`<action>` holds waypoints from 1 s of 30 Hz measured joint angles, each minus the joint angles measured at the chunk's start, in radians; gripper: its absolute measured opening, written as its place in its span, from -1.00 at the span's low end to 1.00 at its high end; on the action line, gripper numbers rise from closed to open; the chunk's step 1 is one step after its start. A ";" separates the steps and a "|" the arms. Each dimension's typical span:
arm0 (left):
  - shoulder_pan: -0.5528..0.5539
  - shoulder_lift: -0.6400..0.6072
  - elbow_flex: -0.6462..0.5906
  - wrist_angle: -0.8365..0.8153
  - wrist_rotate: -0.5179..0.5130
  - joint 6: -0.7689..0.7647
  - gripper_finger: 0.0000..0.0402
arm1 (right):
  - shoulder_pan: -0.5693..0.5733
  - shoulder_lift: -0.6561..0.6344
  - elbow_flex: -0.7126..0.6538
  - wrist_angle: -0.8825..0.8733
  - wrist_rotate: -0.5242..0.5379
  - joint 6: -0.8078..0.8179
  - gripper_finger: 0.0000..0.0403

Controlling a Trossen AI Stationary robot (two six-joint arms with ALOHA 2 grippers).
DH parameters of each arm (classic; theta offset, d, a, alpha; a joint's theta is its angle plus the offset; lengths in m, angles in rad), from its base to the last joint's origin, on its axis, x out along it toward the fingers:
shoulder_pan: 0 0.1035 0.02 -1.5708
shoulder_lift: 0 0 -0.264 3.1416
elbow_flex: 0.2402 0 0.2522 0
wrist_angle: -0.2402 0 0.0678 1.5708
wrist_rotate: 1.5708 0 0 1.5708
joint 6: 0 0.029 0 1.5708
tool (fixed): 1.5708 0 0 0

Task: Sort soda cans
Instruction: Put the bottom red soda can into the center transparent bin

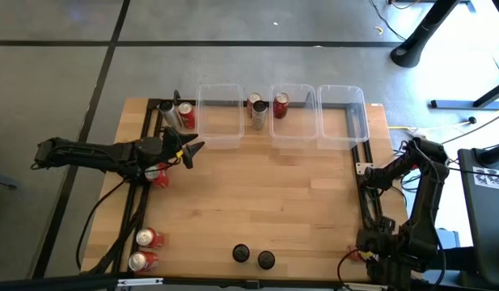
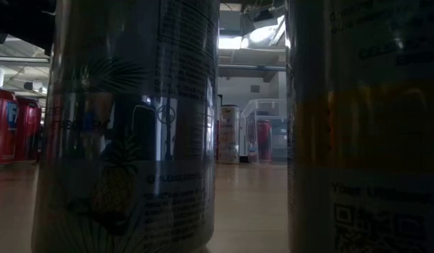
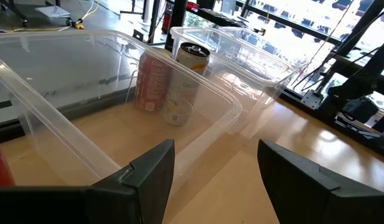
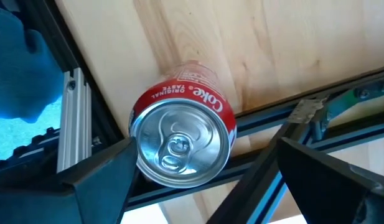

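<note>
I have the left claw [image 1: 192,151] hovering well above the surface [image 1: 273,202], just short of the leftmost clear bin [image 1: 219,115], with its fingers [image 3: 151,171] apart and nothing between them. Through the left wrist view I look across that bin's bare floor to a red can [image 3: 152,82] and a pale can [image 3: 185,81] standing beyond its far wall, between it and the next bin.

The right claw [image 4: 198,180] waits folded down at the near right corner of the surface, fingers spread wide, with a red Coke can [image 4: 182,143] standing right below it, not gripped.

By my reckoning the sorting has barely begun. From above, the middle bin has a red can inside and the other two look bare, though clear walls make that hard to swear to. Cans stand scattered around the edges: two at the far left corner [image 1: 176,115], one red can under the left arm [image 1: 160,178], two red cans at the near left corner [image 1: 144,249], two dark-topped cans at the near edge [image 1: 253,256], and a red can and a pale can [image 1: 281,104] in the gap between the left and middle bins.

So nearly every can is left to place, and neither claw has one in hand.
</note>
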 joint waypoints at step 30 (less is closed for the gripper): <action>0.000 0.000 0.000 0.001 0.018 -0.005 0.10 | -0.020 0.010 0.002 0.095 0.001 -0.015 0.88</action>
